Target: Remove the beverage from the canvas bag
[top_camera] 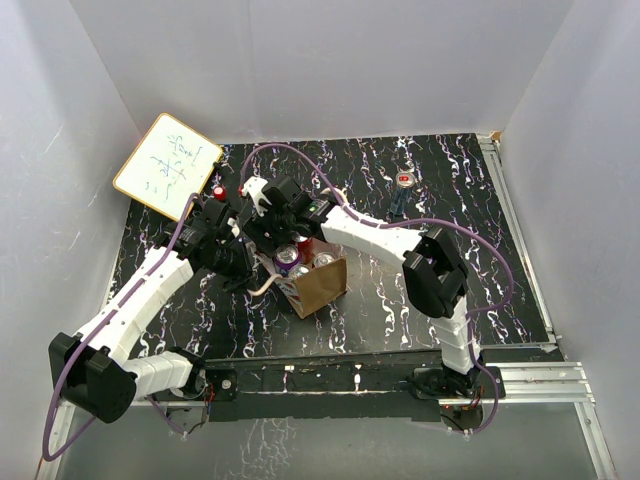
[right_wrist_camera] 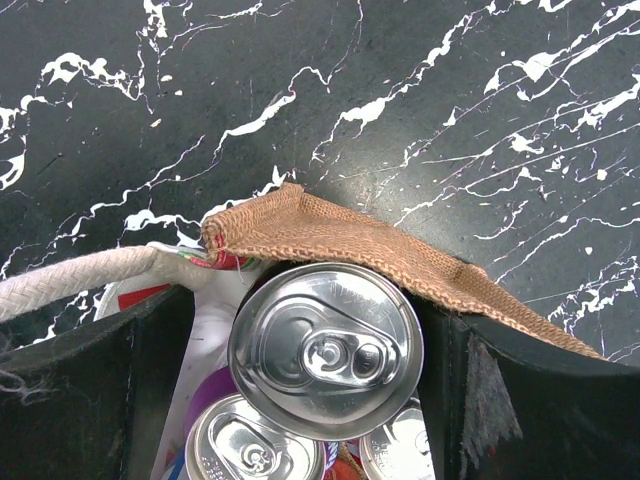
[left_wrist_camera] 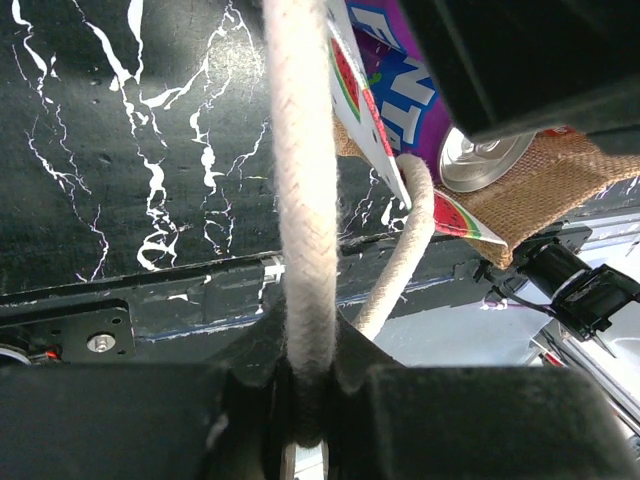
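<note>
The tan canvas bag (top_camera: pixel 322 284) stands upright in the middle of the black marbled table, with several cans in its open mouth. My left gripper (top_camera: pixel 241 263) is at the bag's left side, shut on an off-white rope handle (left_wrist_camera: pixel 300 200). In the left wrist view (left_wrist_camera: pixel 310 375) the rope runs straight into the closed jaws. My right gripper (top_camera: pixel 286 236) is above the bag's mouth. In the right wrist view (right_wrist_camera: pixel 320 350) its fingers flank a silver-topped beverage can (right_wrist_camera: pixel 325 348) that sits higher than two other cans (right_wrist_camera: pixel 255 445). A purple can (left_wrist_camera: pixel 420 115) shows in the left wrist view.
A whiteboard (top_camera: pixel 167 165) leans at the back left, with a small red object (top_camera: pixel 218 188) beside it. A small red-and-white item (top_camera: pixel 404 180) lies at the back right. A metal rail (top_camera: pixel 520 250) borders the table's right side. White walls enclose the table.
</note>
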`<state>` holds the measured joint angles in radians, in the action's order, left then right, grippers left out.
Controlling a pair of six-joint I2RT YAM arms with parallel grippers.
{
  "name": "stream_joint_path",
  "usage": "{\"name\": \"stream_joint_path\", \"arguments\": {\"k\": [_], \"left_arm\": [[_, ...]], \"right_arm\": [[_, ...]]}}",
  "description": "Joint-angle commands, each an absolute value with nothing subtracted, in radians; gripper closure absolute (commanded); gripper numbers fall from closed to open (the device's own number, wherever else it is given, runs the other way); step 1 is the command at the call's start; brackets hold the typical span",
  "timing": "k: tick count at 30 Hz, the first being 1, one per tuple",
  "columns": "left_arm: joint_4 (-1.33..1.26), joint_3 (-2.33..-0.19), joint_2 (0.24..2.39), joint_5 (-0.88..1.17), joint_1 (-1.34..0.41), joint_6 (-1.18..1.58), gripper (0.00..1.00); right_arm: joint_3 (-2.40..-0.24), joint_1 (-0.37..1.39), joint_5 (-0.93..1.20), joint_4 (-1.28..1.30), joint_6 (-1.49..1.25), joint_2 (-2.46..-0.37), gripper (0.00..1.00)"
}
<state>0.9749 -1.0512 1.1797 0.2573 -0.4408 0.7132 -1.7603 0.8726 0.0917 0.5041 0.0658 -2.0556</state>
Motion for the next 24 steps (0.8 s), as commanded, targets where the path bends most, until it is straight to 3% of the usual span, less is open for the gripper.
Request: {"name": "stream_joint_path", "arguments": {"k": [1, 21, 24], "left_arm": [[1.018, -1.064, 1.156, 0.303, -0.448, 0.694, 1.0], [0.989, -1.067, 1.16, 0.28, -0.449, 0.709, 1.0], [1.0, -1.062, 1.16, 0.271, -0.448, 0.706, 1.0]], "right_arm": [[-1.763, 0.864, -0.021, 0.487, 0.067, -2.135, 0.14], [-1.74, 0.867, -0.075, 0.486, 0.022, -2.165, 0.1], [-1.789, 0.868, -0.058, 0.519, 0.014, -2.193, 0.17]]}}
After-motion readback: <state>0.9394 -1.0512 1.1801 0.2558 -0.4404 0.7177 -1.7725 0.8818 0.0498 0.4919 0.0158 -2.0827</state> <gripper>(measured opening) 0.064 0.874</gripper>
